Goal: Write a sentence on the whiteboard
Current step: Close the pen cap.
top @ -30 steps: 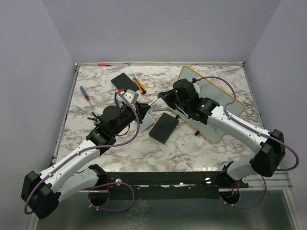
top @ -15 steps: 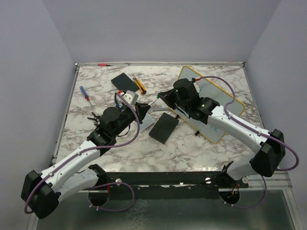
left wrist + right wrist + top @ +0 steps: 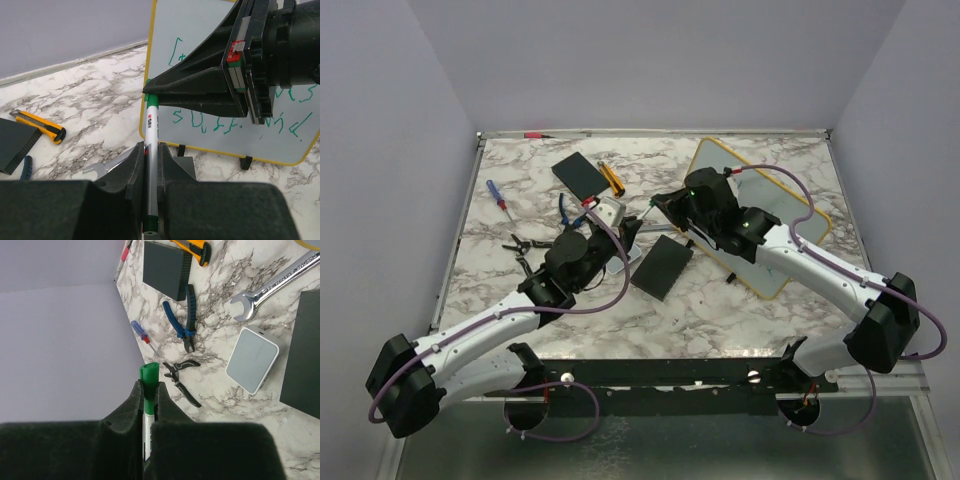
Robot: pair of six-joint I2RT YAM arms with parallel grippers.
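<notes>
Sentence looks finished on the whiteboard by the far right corner; left gripper and right gripper both clamp the marker, not yet stowed

One whiteboard, two black slabs, perhaps two pliers, one marker

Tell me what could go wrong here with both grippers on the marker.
1. The left gripper and right gripper both clamp the marker; a skewed pull could make it slip and drop.
2. The right arm reaches across the whiteboard; a low swing might smear the sentence.
</notes>
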